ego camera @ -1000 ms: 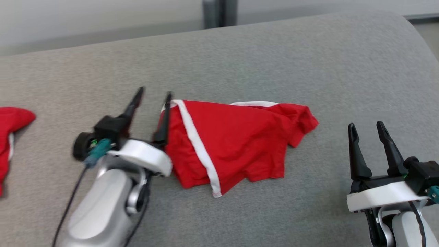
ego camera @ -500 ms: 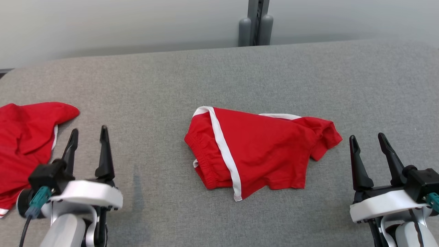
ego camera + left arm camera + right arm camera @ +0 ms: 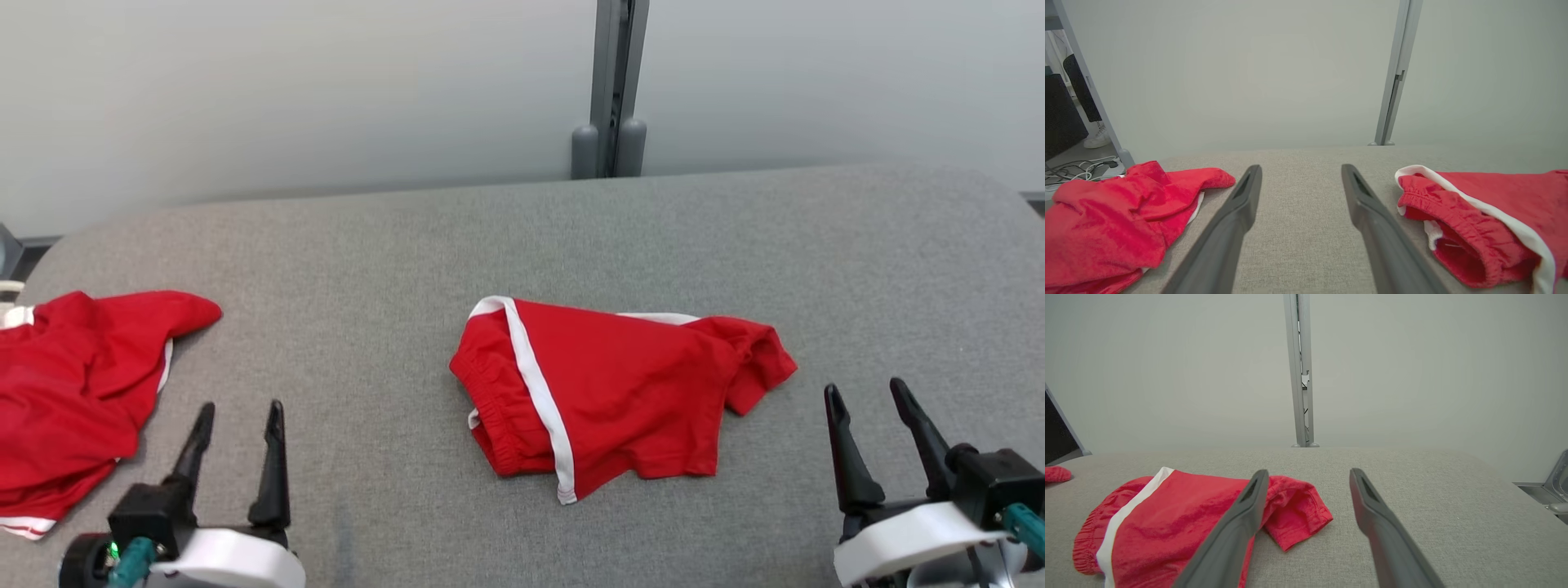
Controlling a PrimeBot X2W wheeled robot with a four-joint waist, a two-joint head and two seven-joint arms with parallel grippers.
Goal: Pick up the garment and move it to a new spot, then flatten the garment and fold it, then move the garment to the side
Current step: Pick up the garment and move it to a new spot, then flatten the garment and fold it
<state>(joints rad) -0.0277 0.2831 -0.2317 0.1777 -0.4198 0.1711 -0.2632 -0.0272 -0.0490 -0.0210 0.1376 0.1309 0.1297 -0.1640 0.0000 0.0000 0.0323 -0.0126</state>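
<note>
head view: garment (image 3: 620, 392) lies between left hand (image 3: 242, 406) and right hand (image 3: 864, 385), both spread wide, empty.

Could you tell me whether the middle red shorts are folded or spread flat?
Loosely folded, not flat: the shorts lie doubled, white stripe across the top, right end bunched.

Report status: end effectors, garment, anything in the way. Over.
Left end effector open, empty. Right end effector open, empty. Red shorts loosely folded at centre, untouched. Second red garment lies far left, apart from them.
</note>
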